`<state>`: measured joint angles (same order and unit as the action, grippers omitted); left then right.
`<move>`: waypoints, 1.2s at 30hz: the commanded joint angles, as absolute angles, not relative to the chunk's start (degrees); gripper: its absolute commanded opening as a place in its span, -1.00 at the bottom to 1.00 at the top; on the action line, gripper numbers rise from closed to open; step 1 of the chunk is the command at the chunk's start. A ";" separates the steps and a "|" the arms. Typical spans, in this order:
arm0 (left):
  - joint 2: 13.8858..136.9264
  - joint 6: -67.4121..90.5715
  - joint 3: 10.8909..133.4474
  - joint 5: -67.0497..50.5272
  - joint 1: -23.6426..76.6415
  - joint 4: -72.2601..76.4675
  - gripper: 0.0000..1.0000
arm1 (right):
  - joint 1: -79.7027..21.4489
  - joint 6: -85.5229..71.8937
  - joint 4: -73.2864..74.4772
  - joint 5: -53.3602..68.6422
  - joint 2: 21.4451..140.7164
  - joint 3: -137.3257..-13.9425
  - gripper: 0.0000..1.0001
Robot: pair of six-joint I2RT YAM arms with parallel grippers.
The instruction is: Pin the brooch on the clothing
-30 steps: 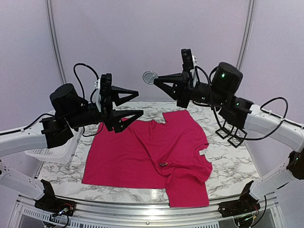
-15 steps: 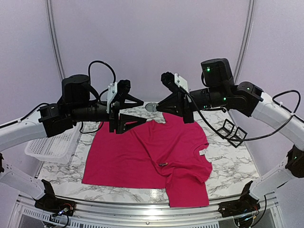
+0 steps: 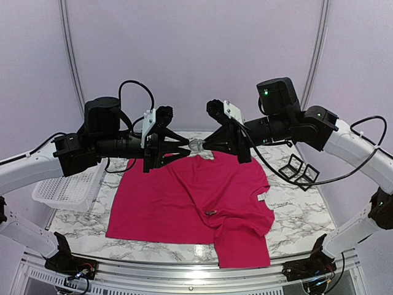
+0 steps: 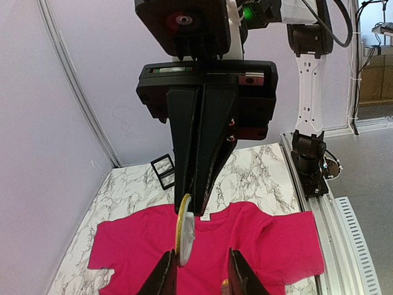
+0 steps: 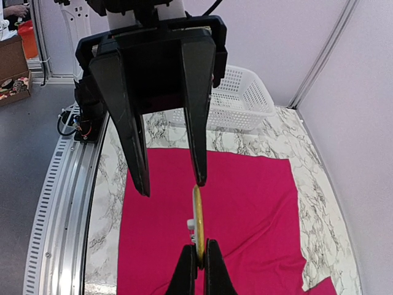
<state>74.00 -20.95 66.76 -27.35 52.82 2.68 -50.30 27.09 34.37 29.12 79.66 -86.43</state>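
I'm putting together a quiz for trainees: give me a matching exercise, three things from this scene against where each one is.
1 brooch
2 T-shirt
3 basket

A spread on the marble table
B at the table's left side
C pinched in the right gripper

Pairs: 1-C, 2-A, 3-B

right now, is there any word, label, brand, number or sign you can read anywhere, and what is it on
No text in any view can be read.
white neck label on the T-shirt: too small to read.
stickers on the right gripper housing: blurred, unreadable.
brooch: seen edge-on, face hidden, nothing legible.
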 commanded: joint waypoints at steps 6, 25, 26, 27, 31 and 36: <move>74.95 -20.64 68.29 -26.39 53.17 3.84 -0.33 | -51.33 27.84 32.77 32.60 79.62 -87.63 -1.00; 73.08 -15.87 65.96 -29.43 53.17 10.29 -1.00 | -50.20 18.84 14.52 33.80 73.48 -74.81 0.08; 73.12 -15.63 66.31 -29.42 53.24 10.36 -1.00 | -49.74 16.23 9.03 35.05 72.19 -71.69 0.14; 73.25 -15.35 66.68 -29.19 53.26 10.37 -1.00 | -49.07 12.71 0.72 35.90 70.79 -67.39 0.17; 73.52 -14.80 67.41 -28.08 53.35 10.11 -1.00 | -47.64 1.20 -17.62 37.10 67.70 -58.54 0.22; 73.25 -14.72 67.28 -27.86 54.02 10.19 -1.00 | -47.61 -5.36 -21.07 36.67 69.37 -58.58 0.16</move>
